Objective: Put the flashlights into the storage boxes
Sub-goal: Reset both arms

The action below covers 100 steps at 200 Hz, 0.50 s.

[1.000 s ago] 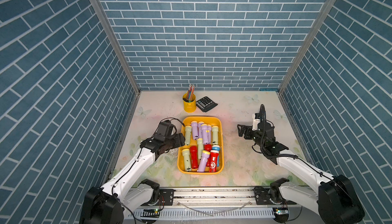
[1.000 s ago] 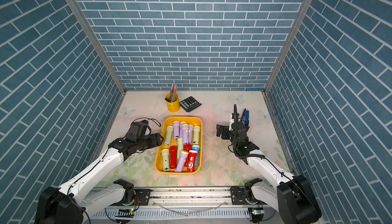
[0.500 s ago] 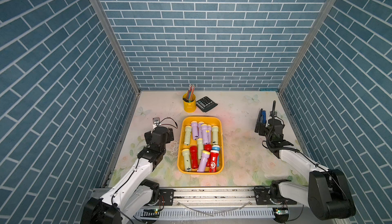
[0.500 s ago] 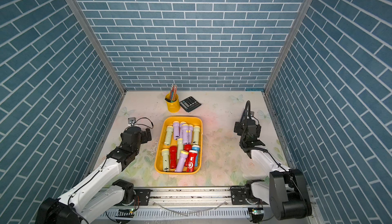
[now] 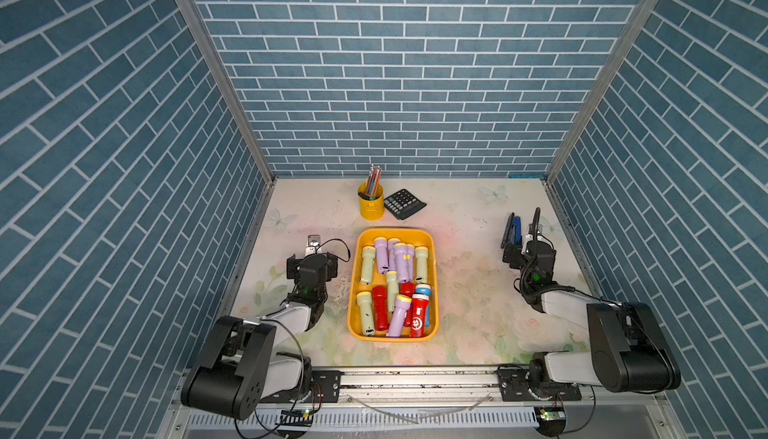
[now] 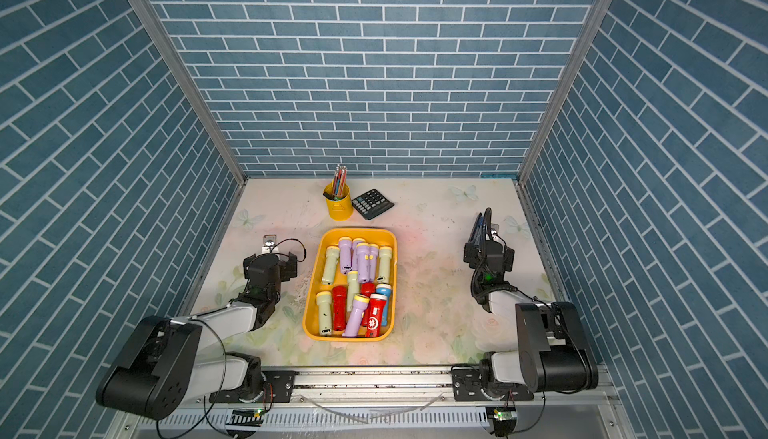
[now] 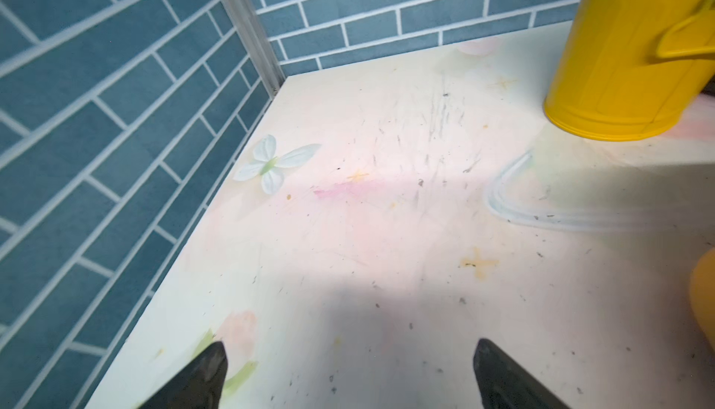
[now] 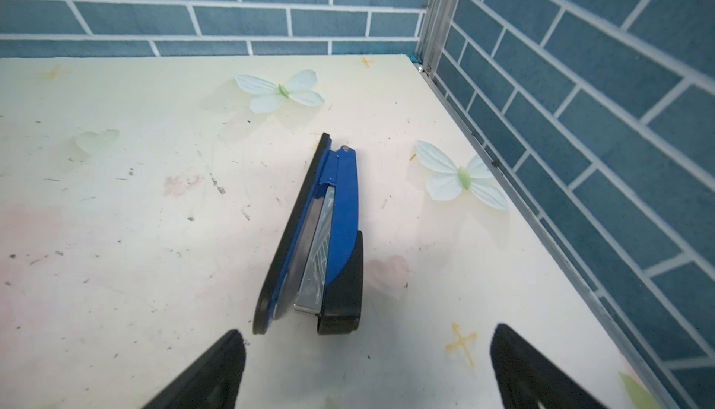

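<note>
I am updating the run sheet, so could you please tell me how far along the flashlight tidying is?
Done: every flashlight in view lies in the yellow tray. In hand: nothing; the left gripper and right gripper are open and empty, away from the tray. Left: apparently nothing; only the pencil cup, calculator and stapler sit outside it.

Tray (image 5: 395, 231): glossy yellow plastic. Flashlights (image 5: 401, 266): smooth, slightly shiny plastic. Cup (image 7: 619, 58): glossy painted metal, as it looks. Table (image 7: 387, 233): matt printed sheet, scuffed and scratched. Stapler (image 8: 344, 202): glossy blue body, bare metal magazine, matt black tip.
</note>
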Each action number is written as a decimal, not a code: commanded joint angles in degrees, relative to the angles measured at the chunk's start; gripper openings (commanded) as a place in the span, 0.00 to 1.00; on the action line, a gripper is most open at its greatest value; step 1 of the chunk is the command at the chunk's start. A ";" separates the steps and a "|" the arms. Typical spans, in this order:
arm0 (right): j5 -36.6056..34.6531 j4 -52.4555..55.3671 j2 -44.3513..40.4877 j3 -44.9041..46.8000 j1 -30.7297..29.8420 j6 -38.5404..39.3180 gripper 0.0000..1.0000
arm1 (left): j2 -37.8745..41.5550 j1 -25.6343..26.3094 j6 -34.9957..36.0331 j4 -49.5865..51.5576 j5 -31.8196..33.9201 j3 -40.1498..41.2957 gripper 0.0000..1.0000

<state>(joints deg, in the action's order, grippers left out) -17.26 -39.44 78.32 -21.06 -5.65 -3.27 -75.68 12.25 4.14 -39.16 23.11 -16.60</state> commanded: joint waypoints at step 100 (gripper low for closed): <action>17.98 -8.88 9.77 -1.97 8.71 0.63 0.99 | -11.77 -9.93 -3.15 -14.60 -9.49 -3.29 1.00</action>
<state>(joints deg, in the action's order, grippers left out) -1.58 -49.41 88.38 -21.30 3.05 -2.74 -87.61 2.81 2.46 -56.90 15.05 -19.94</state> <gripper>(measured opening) 0.990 0.996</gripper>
